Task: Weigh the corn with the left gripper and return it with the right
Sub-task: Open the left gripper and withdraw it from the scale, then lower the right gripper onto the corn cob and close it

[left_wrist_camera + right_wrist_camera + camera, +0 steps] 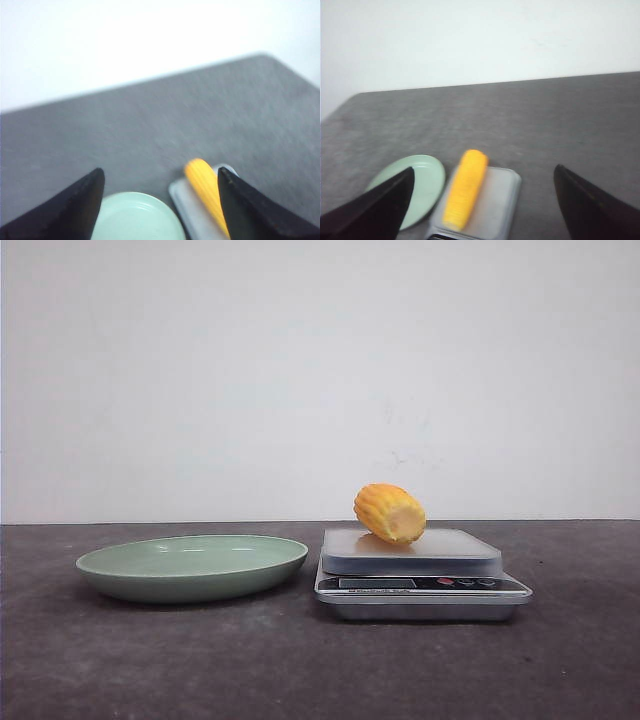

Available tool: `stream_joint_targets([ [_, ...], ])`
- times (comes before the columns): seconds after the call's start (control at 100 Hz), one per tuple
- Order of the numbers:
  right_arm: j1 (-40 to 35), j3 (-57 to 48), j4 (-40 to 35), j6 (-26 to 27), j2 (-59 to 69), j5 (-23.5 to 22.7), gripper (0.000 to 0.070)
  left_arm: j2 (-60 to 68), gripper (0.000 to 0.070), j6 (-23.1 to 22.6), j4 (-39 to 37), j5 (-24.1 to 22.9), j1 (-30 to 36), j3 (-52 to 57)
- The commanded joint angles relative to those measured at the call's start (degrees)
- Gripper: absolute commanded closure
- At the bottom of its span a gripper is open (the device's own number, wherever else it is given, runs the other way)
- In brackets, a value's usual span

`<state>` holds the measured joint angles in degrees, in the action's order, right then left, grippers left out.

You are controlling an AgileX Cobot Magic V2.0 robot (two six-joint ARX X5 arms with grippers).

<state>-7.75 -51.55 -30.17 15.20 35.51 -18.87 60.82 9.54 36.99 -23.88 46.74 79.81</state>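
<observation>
- Only the finger ends of the robot show up, nothing of the arms in the front view.
- left gripper (161,187): two plain black fingers (75,207), wedge-shaped, tapering to rounded tips. Matte, a bit blurry.
- right gripper (482,185): same deal, two black triangular fingers (587,205) with pointed tips, smooth flat faces.
- No cables, screws or markings visible on either.

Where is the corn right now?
In the front view the corn lies on the platform of the kitchen scale, right of the empty green plate; neither gripper touches it.
</observation>
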Motion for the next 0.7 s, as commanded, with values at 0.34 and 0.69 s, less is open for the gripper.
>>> stream_joint_targets([
  [0.34, -13.6, -1.1, 14.2, 4.3, 18.4, 3.2, 0.0136, -28.4, 0.0339, 3.8, 19.4, -3.7, 0.6, 0.9],
  [0.69, -23.6, -5.0, 18.2, 1.9, 39.6, 13.6, 0.0136, -37.2, 0.0339, 12.9, 33.5, -3.3, 0.5, 0.7],
])
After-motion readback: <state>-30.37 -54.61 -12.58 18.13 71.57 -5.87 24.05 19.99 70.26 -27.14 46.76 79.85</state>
